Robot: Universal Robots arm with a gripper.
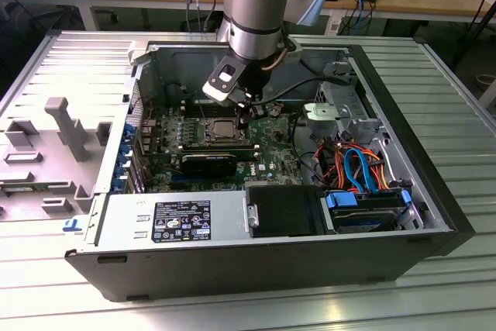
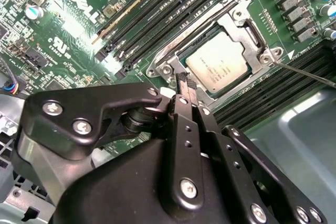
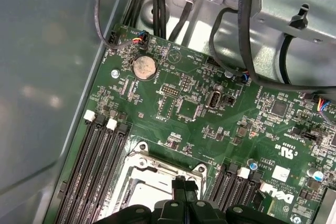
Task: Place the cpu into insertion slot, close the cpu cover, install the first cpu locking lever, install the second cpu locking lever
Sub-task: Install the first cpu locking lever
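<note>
Inside the open grey metal computer case (image 1: 271,269) lying on the ribbed table (image 1: 232,315), the black gripper (image 2: 185,83) hangs with its fingers clenched together. Nothing shows between them, and the tip is just beside a corner of the square, silver-rimmed insertion slot (image 3: 157,162). The small square silvery cpu (image 2: 216,66) sits in that slot, and the thin silvery cpu cover (image 2: 251,29) appears to lie flat around it, so the work seems to be at the levers. A thin steel wire lever (image 2: 307,75) juts past the far corner, apparently unlatched. Doing this well means pressing steadily on the wire alone, clear of the chip's top and the long black memory slots (image 2: 157,22). The second wrist view gives chip, cover and lever; the first wrist view adds the green board (image 3: 184,129) beyond, with its round coin cell (image 3: 144,67).
</note>
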